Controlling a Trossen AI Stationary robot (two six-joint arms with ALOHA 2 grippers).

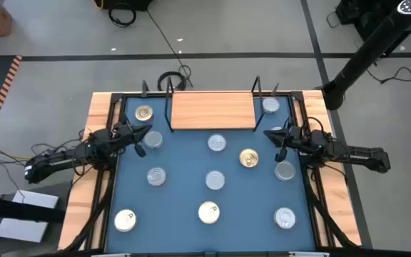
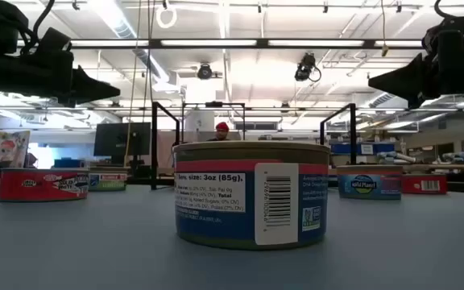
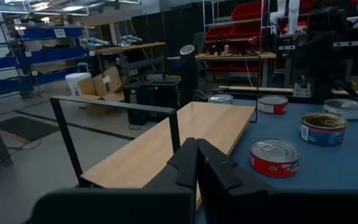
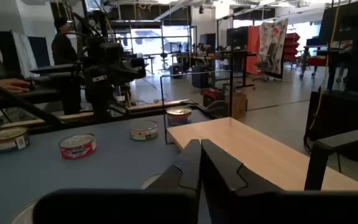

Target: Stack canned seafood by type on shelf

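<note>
Left gripper [image 1: 138,140]: fingers pressed together and holding nothing, poised above the blue table's left side, near the shelf's left wire frame; in its own wrist view the closed fingertips [image 3: 197,163] point across the board.
Right gripper [image 1: 275,140]: fingers likewise closed on nothing, hovering over the table's right side beside the shelf's right end, its fingertips [image 4: 199,163] meeting in a point.
Table [image 1: 184,178]: blue surface framed by light wood, seen from above with an arm reaching in from each side.
Shelf [image 1: 212,111]: bare light-wood board at the far edge of the table, black wire frames standing at both ends, no tins on it.
Canned seafood: twelve round tins scattered loose on the blue surface, none stacked. A gold-topped tin [image 1: 143,113] and a silver one [image 1: 270,106] sit outside the shelf's two ends; another gold-topped tin [image 1: 248,158] lies right of centre; silver tins [image 1: 215,180] spread across the middle and near rows.
Nearest tin [image 2: 250,194]: fills the table-level view, blue-and-red label with a barcode facing the lens.
</note>
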